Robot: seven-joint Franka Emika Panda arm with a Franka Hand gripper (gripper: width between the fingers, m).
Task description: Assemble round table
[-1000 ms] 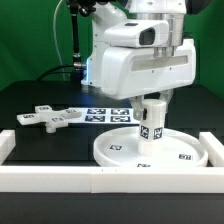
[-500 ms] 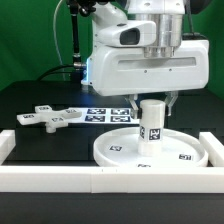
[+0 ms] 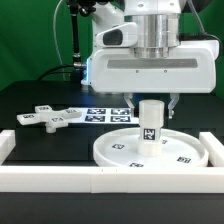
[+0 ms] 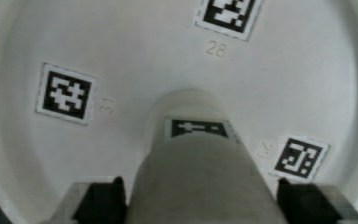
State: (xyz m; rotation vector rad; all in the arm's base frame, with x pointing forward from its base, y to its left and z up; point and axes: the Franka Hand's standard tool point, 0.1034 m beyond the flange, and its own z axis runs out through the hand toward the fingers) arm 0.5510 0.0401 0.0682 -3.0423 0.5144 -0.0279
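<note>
Round table: post (image 3: pixel 150 122) stands upright on the disc (image 3: pixel 120 152) near the bench's (image 3: pixel 40 95) front wall. Pincer (image 3: pixel 150 103) straddles its top; grip state unclear. Likely light, rigid, slick plastic; hold the post's sides.

A white round post (image 4: pixel 197 150) stands on a big white disc (image 4: pixel 105 40); the post has a small black tag on it; three black-and-white square tags sit on the disc around it; two dark fingertips (image 4: pixel 105 198) of the tool (image 4: pixel 201 200) sit on either side of the post.
</note>
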